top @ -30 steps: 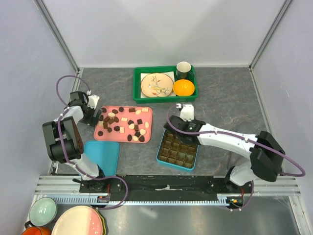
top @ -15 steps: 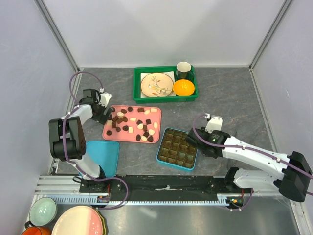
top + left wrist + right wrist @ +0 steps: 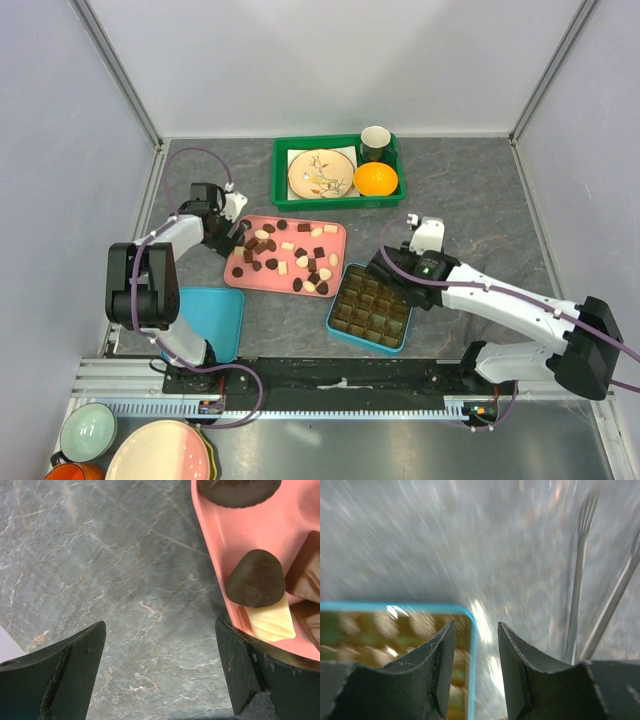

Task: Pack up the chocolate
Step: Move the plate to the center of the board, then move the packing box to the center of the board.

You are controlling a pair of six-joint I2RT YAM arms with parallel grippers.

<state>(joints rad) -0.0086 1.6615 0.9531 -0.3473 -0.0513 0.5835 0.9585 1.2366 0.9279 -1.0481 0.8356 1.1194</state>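
Many small chocolate pieces (image 3: 285,252), dark, light brown and cream, lie loose on a pink tray (image 3: 336,236). A blue box (image 3: 331,319) with a brown compartment insert sits just right of and below the tray. My left gripper (image 3: 234,232) is open at the tray's left edge. In the left wrist view (image 3: 160,670) its right finger overlaps the pink rim (image 3: 212,555), next to a dark piece (image 3: 255,578) and a cream piece (image 3: 270,622). My right gripper (image 3: 383,270) is at the box's far right corner. In the blurred right wrist view (image 3: 476,670) its narrowly open jaws straddle the blue rim (image 3: 472,630) without touching it.
A green crate (image 3: 280,170) at the back holds a patterned plate (image 3: 321,173), a dark cup (image 3: 375,143) and an orange (image 3: 376,179) bowl. A blue lid (image 3: 210,320) lies by the left arm's base. Bowls and plates (image 3: 160,450) sit below the rail at the front left.
The pink tray has slid right with my left gripper at its left edge. My right gripper swung from the box's far side out to the right, then back to its corner. The box shifted slightly.
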